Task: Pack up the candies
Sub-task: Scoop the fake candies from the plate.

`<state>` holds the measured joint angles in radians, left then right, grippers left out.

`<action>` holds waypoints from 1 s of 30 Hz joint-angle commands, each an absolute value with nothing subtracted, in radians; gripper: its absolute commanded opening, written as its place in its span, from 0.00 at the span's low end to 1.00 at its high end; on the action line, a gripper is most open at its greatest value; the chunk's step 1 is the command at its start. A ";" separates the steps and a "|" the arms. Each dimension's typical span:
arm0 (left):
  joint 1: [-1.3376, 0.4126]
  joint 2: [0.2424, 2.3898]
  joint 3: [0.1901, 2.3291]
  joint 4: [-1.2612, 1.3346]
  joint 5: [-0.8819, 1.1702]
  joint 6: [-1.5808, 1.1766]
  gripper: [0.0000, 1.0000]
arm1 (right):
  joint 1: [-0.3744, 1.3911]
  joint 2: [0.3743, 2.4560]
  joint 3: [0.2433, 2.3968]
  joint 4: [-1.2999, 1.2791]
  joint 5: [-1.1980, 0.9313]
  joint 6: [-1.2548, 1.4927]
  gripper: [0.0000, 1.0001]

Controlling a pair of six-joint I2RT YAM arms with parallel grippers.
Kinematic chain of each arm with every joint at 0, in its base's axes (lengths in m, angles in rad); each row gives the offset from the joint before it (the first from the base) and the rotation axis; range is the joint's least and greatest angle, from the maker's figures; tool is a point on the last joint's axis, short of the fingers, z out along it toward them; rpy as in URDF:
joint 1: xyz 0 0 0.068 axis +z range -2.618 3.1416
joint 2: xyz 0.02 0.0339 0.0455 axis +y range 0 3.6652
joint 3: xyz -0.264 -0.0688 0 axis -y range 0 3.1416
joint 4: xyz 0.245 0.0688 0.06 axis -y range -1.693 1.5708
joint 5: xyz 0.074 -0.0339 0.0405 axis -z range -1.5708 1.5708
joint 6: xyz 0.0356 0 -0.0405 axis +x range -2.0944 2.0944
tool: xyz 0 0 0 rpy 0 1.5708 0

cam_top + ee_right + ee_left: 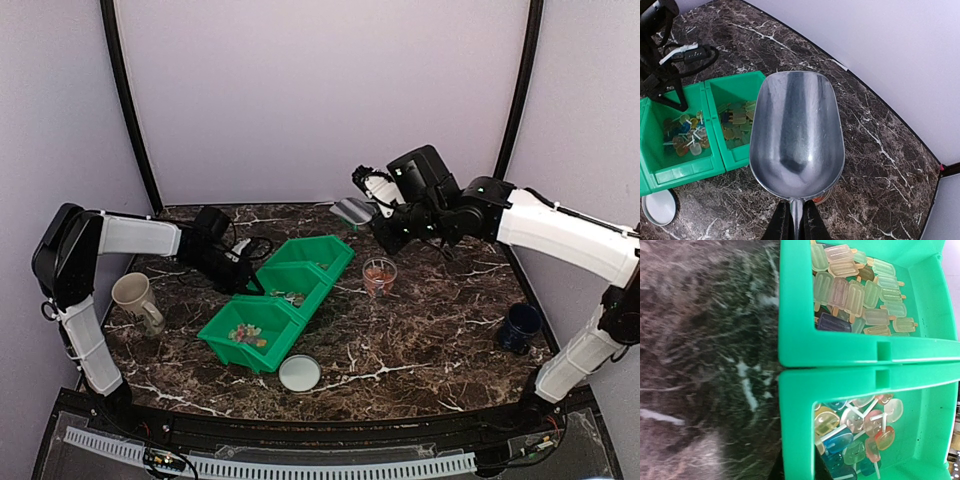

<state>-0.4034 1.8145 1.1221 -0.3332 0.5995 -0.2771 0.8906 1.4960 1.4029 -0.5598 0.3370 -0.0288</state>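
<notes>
The candies lie in a green three-compartment bin point(262, 362): a mixed pile point(247, 335) in the near compartment and more candies point(292, 297) in the middle one. Close up, they are pale popsicle shapes point(855, 290) and coloured lollipop shapes point(860, 430). My left gripper point(798, 462) is shut on the bin wall point(795, 405), one finger on each side; from above the left gripper point(250, 285) is at the bin's left edge. My right gripper point(795, 220) is shut on the handle of an empty metal scoop point(797, 135), which hangs behind the bin point(352, 210).
A clear cup point(379, 275) holding a few candies stands right of the bin, mostly hidden under the scoop in the right wrist view. A white lid point(299, 373) lies near the bin's front corner. A beige mug point(135, 297) stands at the left, a dark blue mug point(520, 327) at the right.
</notes>
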 commanded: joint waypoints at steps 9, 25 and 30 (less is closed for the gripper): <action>-0.443 1.713 1.235 -0.496 0.320 -0.141 0.00 | 0.938 1.702 1.630 -0.859 0.239 -0.134 0.00; -0.496 1.704 1.270 -0.524 0.157 -0.052 0.00 | 0.956 1.991 1.842 -1.017 0.264 -0.170 0.00; -0.510 1.701 1.261 -0.513 0.114 -0.036 0.00 | 0.956 2.047 1.890 -1.053 0.261 -0.184 0.00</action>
<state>-0.4957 1.7786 1.2285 -0.5224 0.1368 -0.0555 0.9493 2.0163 1.8301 -1.0050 0.2535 -0.1650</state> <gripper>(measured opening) 0.095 0.084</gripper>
